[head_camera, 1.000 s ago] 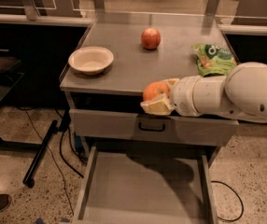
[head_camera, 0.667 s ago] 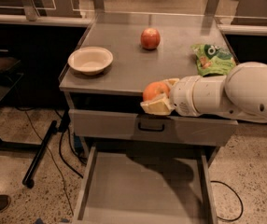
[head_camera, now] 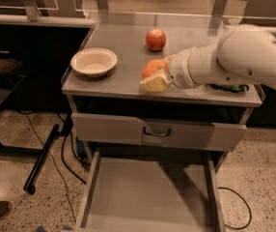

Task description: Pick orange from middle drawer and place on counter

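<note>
The orange (head_camera: 152,67), a small round fruit with matte, evenly orange skin, is held in the gripper (head_camera: 155,76) over the front half of the surface (head_camera: 114,83). The gripper is clamped on the fruit. A pale yellow, wedge-shaped finger pad (head_camera: 153,84) is seen under the orange, and the other finger is hidden behind it. Whether the orange touches the steel cannot be told. The gripper is carried by a thick, smooth white arm (head_camera: 239,57) of rounded, tube-like form, which reaches in from the right across the surface.

The surface is a flat rectangle of brushed grey steel edged by a low raised rim. A shallow cream bowl (head_camera: 94,62) with a smooth round lip is set on its left part, well apart from the orange. A redder, shinier round fruit (head_camera: 156,39) is placed farther back, near the middle. A strip of something green (head_camera: 229,87) is glimpsed under the arm at the right, mostly hidden.

Below the surface, a grey drawer front (head_camera: 114,128) with a dark bar handle (head_camera: 156,132) is shut. Beneath it, the middle drawer (head_camera: 147,197) is pulled out: a wide, shallow grey metal tray with low side walls and a plain flat floor. Speckled stone flooring (head_camera: 266,173) is seen around the cabinet.
</note>
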Robot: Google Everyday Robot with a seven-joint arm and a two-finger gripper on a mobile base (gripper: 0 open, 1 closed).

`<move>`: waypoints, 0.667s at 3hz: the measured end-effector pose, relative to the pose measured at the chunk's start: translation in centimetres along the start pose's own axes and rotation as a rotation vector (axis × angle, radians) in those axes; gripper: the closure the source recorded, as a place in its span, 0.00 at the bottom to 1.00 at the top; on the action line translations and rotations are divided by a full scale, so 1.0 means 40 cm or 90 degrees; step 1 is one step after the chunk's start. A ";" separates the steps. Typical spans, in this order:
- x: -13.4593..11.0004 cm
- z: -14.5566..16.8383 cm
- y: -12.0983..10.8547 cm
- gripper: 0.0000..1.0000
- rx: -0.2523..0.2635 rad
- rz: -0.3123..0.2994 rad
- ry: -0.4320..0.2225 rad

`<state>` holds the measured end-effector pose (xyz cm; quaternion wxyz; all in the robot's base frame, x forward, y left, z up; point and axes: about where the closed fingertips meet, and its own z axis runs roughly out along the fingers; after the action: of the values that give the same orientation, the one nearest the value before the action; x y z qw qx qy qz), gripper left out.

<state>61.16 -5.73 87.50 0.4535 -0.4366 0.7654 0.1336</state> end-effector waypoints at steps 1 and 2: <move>-0.055 0.061 -0.045 1.00 -0.008 -0.018 0.021; -0.033 0.165 -0.071 1.00 -0.040 -0.034 0.085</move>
<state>67.49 -2.71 85.49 0.3912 -0.4790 0.7773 0.1156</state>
